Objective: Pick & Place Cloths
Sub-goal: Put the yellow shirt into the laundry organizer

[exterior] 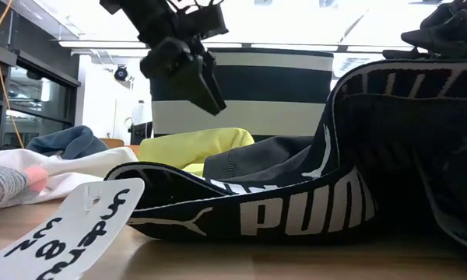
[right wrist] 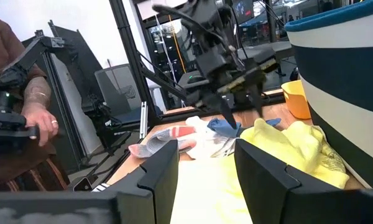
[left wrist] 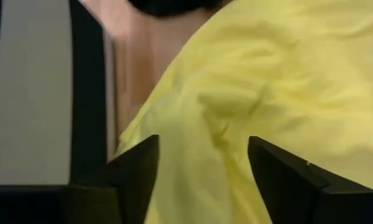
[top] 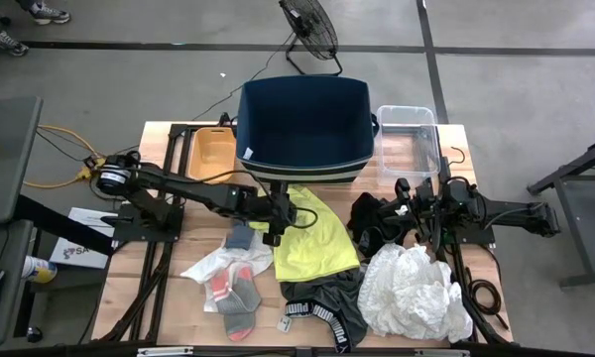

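Observation:
A yellow shirt lies spread on the table in front of the navy bin. My left gripper hangs open just above the shirt's left edge, its fingers slanting down, one on either side of a fold and clear of it. Grey-pink socks rest on a thin white cloth at the near left. The dark grey shorts with a lettered waistband lie at the near middle, a crumpled white cloth to their right. A black cloth lies by my right gripper, which waits open at the right.
The big navy bin stands at the far middle, between an orange tray on its left and a clear plastic box on its right. A person stands beyond the table's left side. A paper tag lies near the shorts.

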